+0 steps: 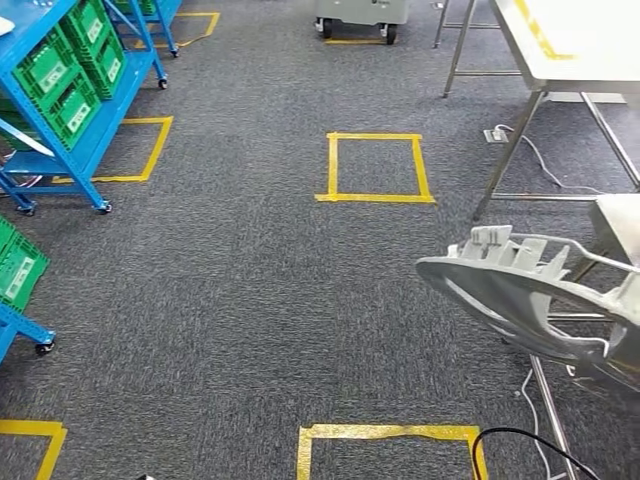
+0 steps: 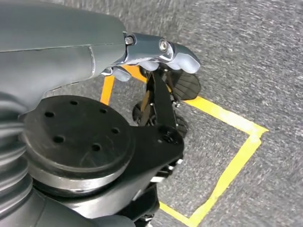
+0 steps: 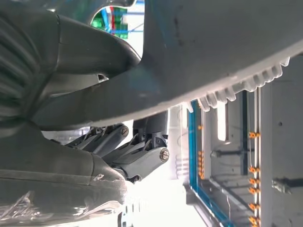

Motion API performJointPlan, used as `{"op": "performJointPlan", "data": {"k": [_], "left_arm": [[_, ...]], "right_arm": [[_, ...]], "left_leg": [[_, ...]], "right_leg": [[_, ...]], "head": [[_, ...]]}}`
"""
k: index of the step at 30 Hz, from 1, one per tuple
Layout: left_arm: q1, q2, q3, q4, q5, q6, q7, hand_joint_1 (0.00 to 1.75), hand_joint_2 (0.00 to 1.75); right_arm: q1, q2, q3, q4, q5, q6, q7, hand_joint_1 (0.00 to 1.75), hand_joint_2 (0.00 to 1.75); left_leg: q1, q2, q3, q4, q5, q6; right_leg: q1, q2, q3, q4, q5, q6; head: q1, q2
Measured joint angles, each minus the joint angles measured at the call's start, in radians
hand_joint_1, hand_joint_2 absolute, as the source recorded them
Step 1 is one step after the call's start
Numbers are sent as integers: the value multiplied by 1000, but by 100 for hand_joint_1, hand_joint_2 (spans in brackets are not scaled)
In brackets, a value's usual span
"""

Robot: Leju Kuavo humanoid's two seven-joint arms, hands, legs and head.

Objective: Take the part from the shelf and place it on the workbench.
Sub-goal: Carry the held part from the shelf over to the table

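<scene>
A large grey cast-metal part (image 1: 521, 290), ribbed and curved, hangs in the air at the right of the head view, over the carpet. In the right wrist view my right hand (image 3: 136, 158) grips this part (image 3: 221, 42), its fingers (image 3: 146, 161) pressed up under the edge. The blue wheeled shelf (image 1: 90, 140) with green bins (image 1: 68, 95) stands far left. A white-topped workbench (image 1: 573, 60) on metal legs is at the top right. My left hand (image 2: 168, 80) hangs over the floor and holds nothing.
Yellow tape squares (image 1: 375, 167) mark the grey carpet, one ahead and one near my feet (image 1: 389, 445). A steel table (image 1: 615, 220) stands close on the right, with cables (image 1: 528, 440) below it. A wheeled cart (image 1: 358, 15) is at the far top.
</scene>
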Motion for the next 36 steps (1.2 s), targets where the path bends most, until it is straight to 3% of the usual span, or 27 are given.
{"op": "performJointPlan", "data": {"k": [2, 3, 5, 6, 7, 9, 10, 11, 13, 15, 18, 20, 22, 23, 24, 25, 27, 29, 31, 32, 33, 34, 36], "left_arm": [[-1, 2, 1, 0, 0, -1, 4, 0, 175], [-2, 2, 2, 0, 0, -1, 5, 0, 175], [-2, 3, 4, -1, -2, -2, 7, 0, 175], [-1, 4, 4, -1, -4, -3, 8, 0, 175], [1, 6, 5, -1, -7, -3, 10, 0, 175], [5, 10, 6, -1, -12, -3, 12, 0, 175], [6, 11, 6, -1, -13, -3, 13, 0, 175], [6, 12, 6, -1, -15, -3, 13, 0, 175], [5, 15, 6, -2, -18, -4, 12, 0, 175], [4, 18, 6, -2, -20, -7, 10, 0, 175], [0, 22, 6, -3, -32, -22, -6, 0, 175], [-2, 24, 5, -3, -54, -38, -22, 0, 175], [1, 26, 3, -3, -70, -42, -26, 0, 175], [4, 27, 2, -3, -73, -35, -17, 0, 175], [8, 29, 3, -3, -74, -24, -4, 0, 175], [10, 31, 5, -3, -73, -11, 13, 0, 175], [12, 35, 9, -3, -72, 8, 38, 0, 175], [11, 38, 14, -3, -72, 11, 49, 0, 175], [9, 39, 18, -3, -73, 6, 51, 0, 175], [8, 39, 20, -3, -73, 2, 50, 0, 175], [6, 39, 21, -3, -73, -1, 49, 0, 175], [4, 39, 21, -3, -73, -3, 48, 0, 175], [3, 39, 22, -3, -74, -5, 46, 0, 175]], "right_arm": [[-3, 2, 0, 0, 12, -7, 3, 175, 175], [-3, 2, 1, 0, 18, -13, 4, 175, 175], [-8, 3, 8, 0, 32, -28, 4, 175, 175], [-11, 3, 16, 0, 38, -37, 3, 175, 175], [-13, 3, 23, 0, 43, -45, 1, 175, 175], [-13, 4, 35, 0, 47, -59, -3, 175, 175], [-12, 4, 39, 0, 48, -64, -4, 175, 175], [-11, 4, 43, 0, 48, -69, -5, 175, 175], [-11, 4, 48, 0, 48, -73, -6, 175, 175], [-10, 4, 53, -1, 48, -77, -6, 175, 175], [-3, 4, 55, -7, 45, -82, -7, 175, 175], [3, 4, 55, -16, 45, -81, -6, 175, 175], [6, 4, 54, -22, 48, -77, -6, 175, 175], [7, 4, 54, -24, 50, -75, -6, 175, 175], [9, 4, 54, -25, 53, -73, -5, 175, 175], [10, 4, 53, -25, 56, -72, -5, 175, 175], [12, 5, 53, -25, 59, -72, -4, 175, 175], [12, 5, 52, -26, 62, -74, -4, 175, 175], [13, 6, 52, -26, 64, -78, -5, 175, 175], [15, 6, 52, -26, 65, -80, -6, 175, 175], [19, 6, 52, -27, 65, -82, -6, 175, 175], [21, 6, 52, -27, 65, -83, -7, 175, 175], [20, 6, 53, -28, 66, -84, -8, 175, 175]], "left_leg": [[-2, 15, 4, -12, 1, 4], [-3, 27, 5, -16, 4, 10], [-2, 56, 8, -22, 9, 22], [-3, 70, 9, -23, 9, 25], [-5, 85, 9, -23, 8, 27], [-6, 117, 9, -23, 6, 28], [-6, 131, 10, -22, 5, 27], [-5, 146, 12, -22, 3, 25], [-8, 169, 19, -21, -4, 16], [-13, 186, 27, -19, -10, 5], [-12, 209, 33, -18, -16, -10], [-8, 173, 17, 23, -49, -19], [-5, 114, -42, 149, -116, -23], [-5, 100, -79, 220, -144, -23], [-5, 94, -106, 269, -155, -22], [-4, 91, -117, 280, -144, -20], [-4, 76, -85, 194, -75, -14], [-1, 32, -29, 60, -14, -9], [0, 8, -4, -2, -2, -6], [-1, 17, -2, -9, -2, -2], [-2, 29, -1, -11, 1, 5], [-2, 42, 0, -13, 4, 12], [-2, 68, 1, -18, 9, 24]], "right_leg": [[-4, 24, -9, -5, 7, 14], [-5, 15, -14, -3, 6, 19], [-1, -50, -43, 51, -29, 25], [0, -92, -68, 109, -63, 27], [1, -117, -99, 178, -98, 31], [-1, -131, -139, 273, -133, 37], [-2, -134, -132, 268, -123, 40], [-3, -142, -103, 221, -97, 41], [-2, -187, -19, 81, -43, 42], [0, -215, 24, 7, -24, 32], [2, -183, 17, 3, -20, 9], [-1, -159, 15, -1, -15, -4], [-2, -133, 13, -3, -11, -12], [-2, -117, 11, -3, -10, -15], [-1, -101, 10, -3, -9, -16], [-1, -85, 9, -3, -9, -16], [-2, -52, 9, -3, -6, -12], [-1, -22, 5, 0, -3, -4], [-2, 1, -3, 0, 1, 8], [-3, 13, -9, -3, 4, 14], [-5, 13, -12, -4, 6, 20], [-5, -7, -18, 4, -1, 24], [-2, -77, -50, 76, -50, 29]], "head": [[0, 0], [0, 0], [4, 0], [5, 0], [7, 0], [7, 0], [7, 0], [7, 0], [7, 0], [5, 0], [4, 0], [0, 0], [-5, 0], [-5, 0], [-6, 0], [-6, 0], [-6, 0], [-6, 0], [-6, 0], [-6, 0], [-6, 0], [-4, 0], [1, 0]]}}
